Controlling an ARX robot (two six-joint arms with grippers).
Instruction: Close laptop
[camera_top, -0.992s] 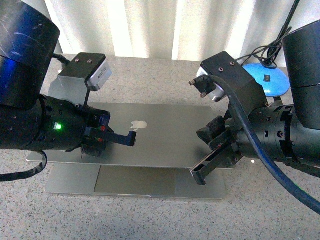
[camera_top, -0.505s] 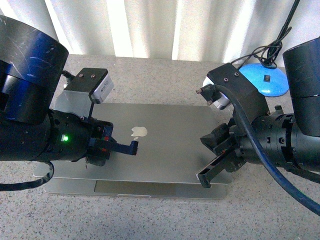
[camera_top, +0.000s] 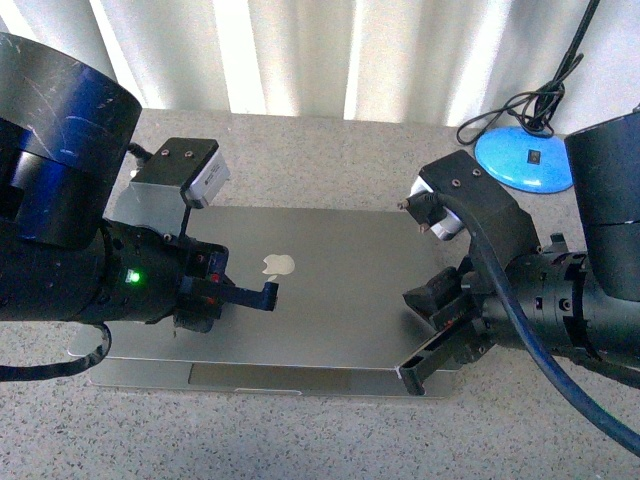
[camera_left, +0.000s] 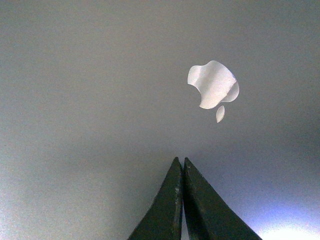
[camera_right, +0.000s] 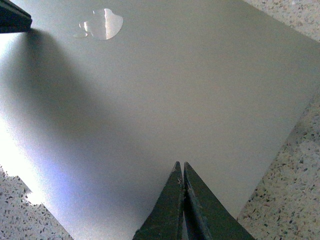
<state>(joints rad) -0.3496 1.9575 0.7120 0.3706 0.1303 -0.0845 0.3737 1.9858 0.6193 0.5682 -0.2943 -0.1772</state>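
The grey-silver laptop (camera_top: 330, 290) lies on the speckled table with its lid folded almost flat; only a thin strip of its base (camera_top: 290, 380) shows at the front edge. The pale apple logo (camera_top: 278, 265) is on the lid. My left gripper (camera_top: 266, 293) is shut and empty, over the lid just left of the logo; the left wrist view shows it (camera_left: 180, 161) close above the lid below the logo (camera_left: 212, 85). My right gripper (camera_top: 410, 372) is shut and empty at the lid's front right corner; the right wrist view shows it (camera_right: 180, 165) above the lid (camera_right: 190, 90).
A blue lamp base (camera_top: 528, 158) with a black cable (camera_top: 510, 112) sits at the back right of the table (camera_top: 330, 160). White curtains (camera_top: 330, 50) hang behind. Speckled tabletop (camera_right: 295, 190) shows beside the lid's corner.
The lid has come down from partly raised to nearly flat, covering most of the trackpad area. Both grippers have moved down and forward with it, staying shut.
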